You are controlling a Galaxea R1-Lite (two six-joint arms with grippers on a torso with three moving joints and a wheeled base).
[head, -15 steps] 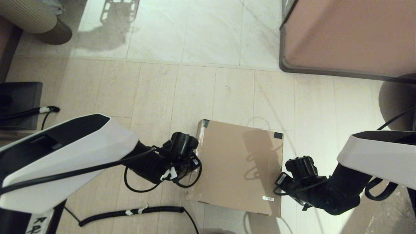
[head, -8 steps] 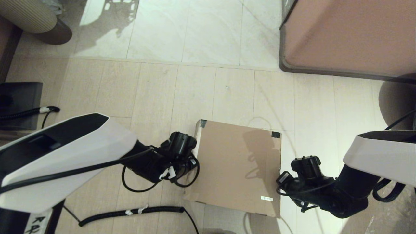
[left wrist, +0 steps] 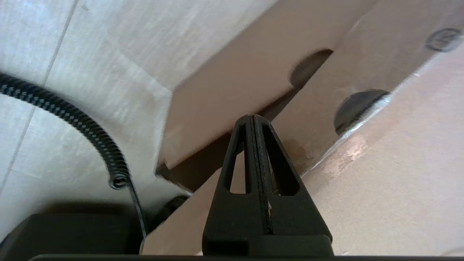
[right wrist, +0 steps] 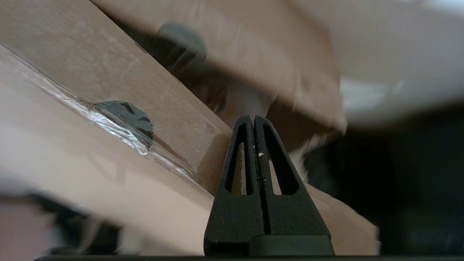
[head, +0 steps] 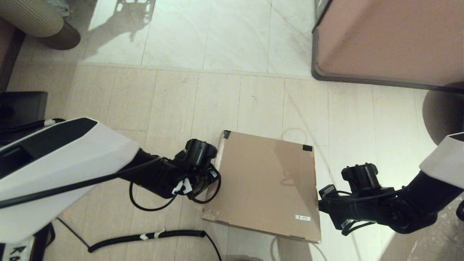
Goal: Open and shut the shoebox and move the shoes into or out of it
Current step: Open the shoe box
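The brown cardboard shoebox [head: 264, 185] sits on the floor between my arms, with dark tape on its two far lid corners and a small white label [head: 302, 218] near the front. Its lid is tilted up at the near edge. My left gripper [left wrist: 251, 117] is shut, and its tip is wedged under the lid's side flap [left wrist: 232, 83] against the box wall [left wrist: 366, 94]. My right gripper [right wrist: 251, 117] is also shut, with its tip in the gap under the opposite flap [right wrist: 253, 47]. A blurred pale patch shows in that gap. The shoes are otherwise hidden.
A large pinkish-brown cabinet [head: 391, 40] with dark edging stands at the far right. A coiled black cable [head: 145, 237] lies on the floor near the box's left front corner. A dark block [head: 21, 108] and a ribbed round base [head: 40, 21] are at the far left.
The lid's near edge has lifted and looms larger in the head view. My right arm swung outward to the right and my left arm rose a little.
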